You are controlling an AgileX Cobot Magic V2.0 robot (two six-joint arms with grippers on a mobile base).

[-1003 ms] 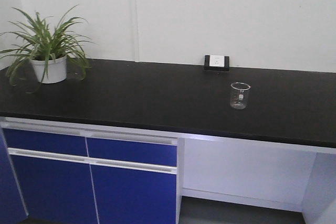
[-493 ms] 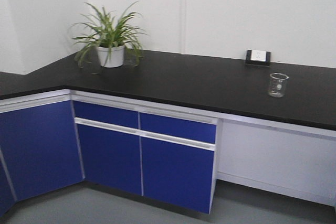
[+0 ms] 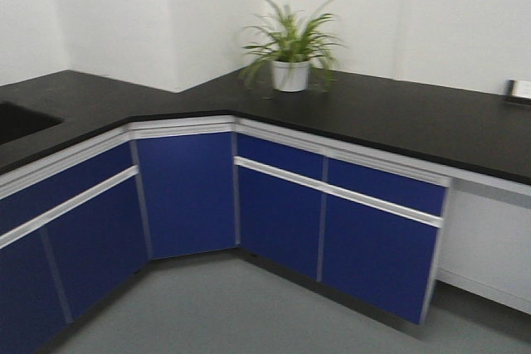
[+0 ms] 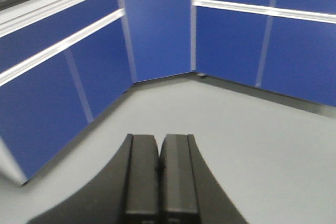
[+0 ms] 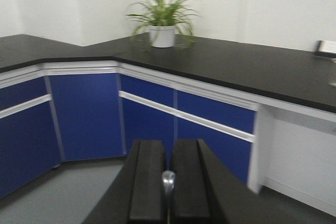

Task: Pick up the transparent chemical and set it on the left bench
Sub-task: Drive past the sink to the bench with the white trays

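Across the front view, the black countertop point(image 3: 398, 118) bends in an L, its left bench point(image 3: 83, 93) lying at nine o'clock above blue cabinets point(image 3: 187, 192). At twelve o'clock a potted plant point(image 3: 290, 51) marks the corner. Seen from its wrist, the left gripper point(image 4: 159, 139) has its fingers pressed together on nothing. The right gripper point(image 5: 168, 144) pinches the transparent chemical point(image 5: 168, 180), only a small pale tip showing between the pads. Risk: the views are blurred, suggesting a turning base, and so thin and smooth a rod could slip or twist in that narrow pinch, or strike the bench edge on approach.
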